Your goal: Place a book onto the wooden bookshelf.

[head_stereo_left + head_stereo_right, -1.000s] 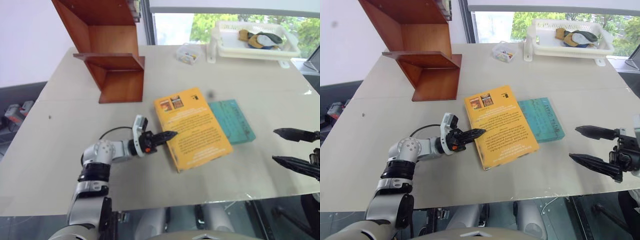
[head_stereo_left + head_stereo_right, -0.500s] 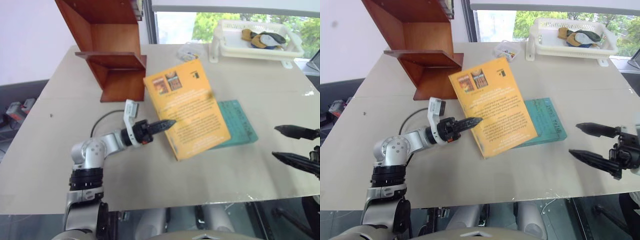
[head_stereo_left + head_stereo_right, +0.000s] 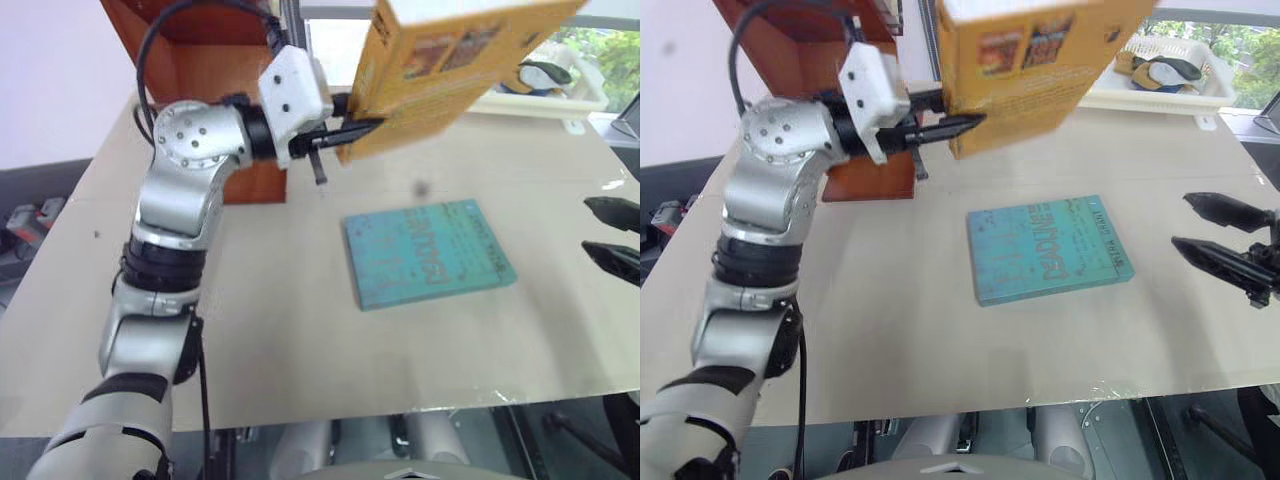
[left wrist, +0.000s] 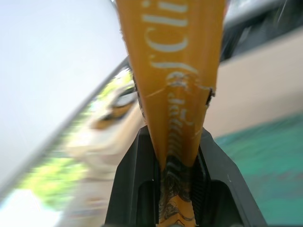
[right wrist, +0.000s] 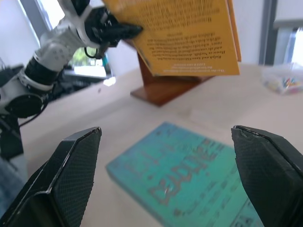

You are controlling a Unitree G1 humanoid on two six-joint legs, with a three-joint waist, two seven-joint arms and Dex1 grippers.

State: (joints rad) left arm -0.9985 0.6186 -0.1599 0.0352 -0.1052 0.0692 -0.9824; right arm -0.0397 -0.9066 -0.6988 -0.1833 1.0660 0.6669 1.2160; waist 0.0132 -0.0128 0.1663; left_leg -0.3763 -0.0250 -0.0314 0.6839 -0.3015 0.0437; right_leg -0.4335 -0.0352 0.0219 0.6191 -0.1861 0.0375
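Book [image 3: 440,70] pinched aloft beside the wooden bookshelf [image 3: 200,55].
My left fingers [image 3: 335,128] clamp its lower edge above the desk [image 3: 270,330]; its top is cut off. My right fingers [image 3: 1225,238] are spread, empty.

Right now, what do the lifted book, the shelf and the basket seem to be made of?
The book: likely paper, matte printed orange cover. The wooden bookshelf: seemingly polished wood, smooth reddish-brown boards. The basket: probably white plastic, with slotted walls.
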